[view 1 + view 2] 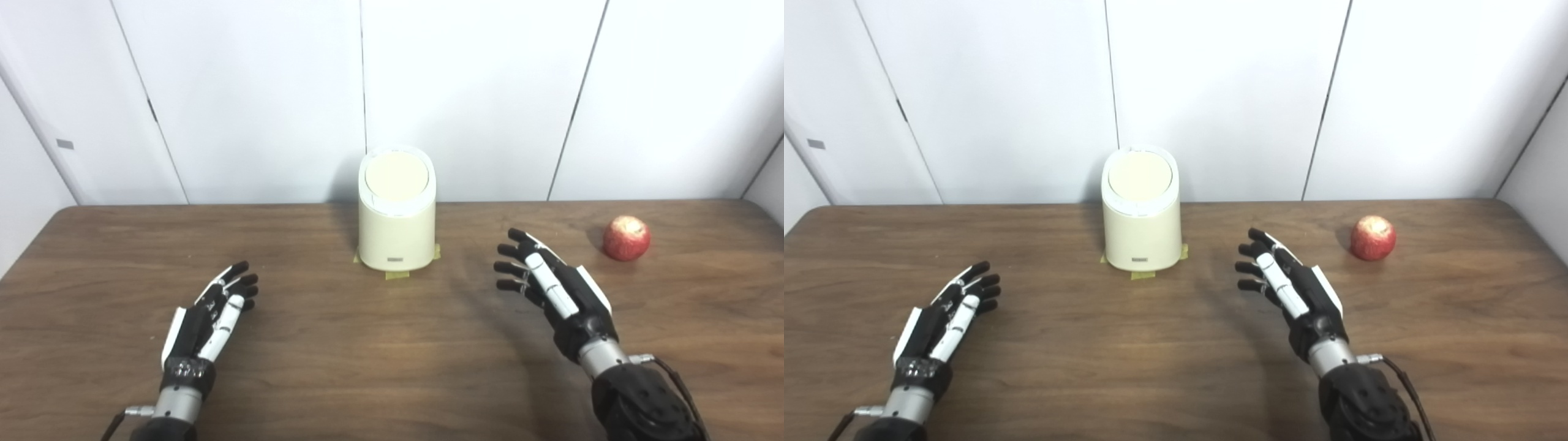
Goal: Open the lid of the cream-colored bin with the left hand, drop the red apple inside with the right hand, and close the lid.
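The cream-colored bin (397,226) stands upright at the back middle of the table, its round lid (397,174) shut. The red apple (626,237) lies on the table at the right, apart from the bin. My left hand (211,315) is open and empty, low over the table at the front left, well short of the bin. My right hand (551,288) is open and empty, between the bin and the apple, to the left of the apple and nearer the front. The same scene shows in the right eye view, with the bin (1142,223) and the apple (1373,237).
The brown wooden table (367,355) ends at white wall panels (257,92) just behind the bin. Strips of yellow tape (397,275) mark the bin's base.
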